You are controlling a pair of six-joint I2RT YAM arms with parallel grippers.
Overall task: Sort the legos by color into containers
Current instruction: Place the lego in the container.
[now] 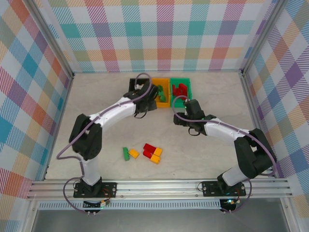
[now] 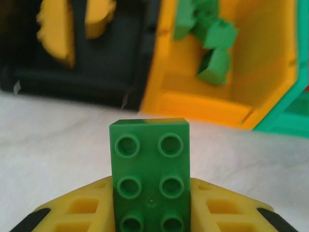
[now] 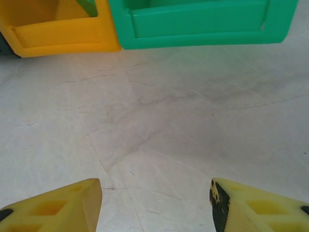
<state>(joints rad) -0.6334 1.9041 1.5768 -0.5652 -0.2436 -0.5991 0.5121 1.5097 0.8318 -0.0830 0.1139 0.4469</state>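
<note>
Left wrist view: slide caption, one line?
Green studded plastic brick clamped in the jaws, facing the orange-yellow plastic bin that holds green bricks.

Table (image 3: 159, 125) clear btwn right pincer (image 3: 155, 193) & green bin (image 3: 203, 24).

Yellow fingers (image 2: 72, 212) clamp a green brick (image 2: 150, 169) before the orange bin (image 2: 203, 104).

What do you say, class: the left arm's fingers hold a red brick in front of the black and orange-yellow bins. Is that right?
Not quite: the brick is green, not red. The left wrist view shows the left fingers holding a green brick in front of the black bin and the orange-yellow bin.
</note>
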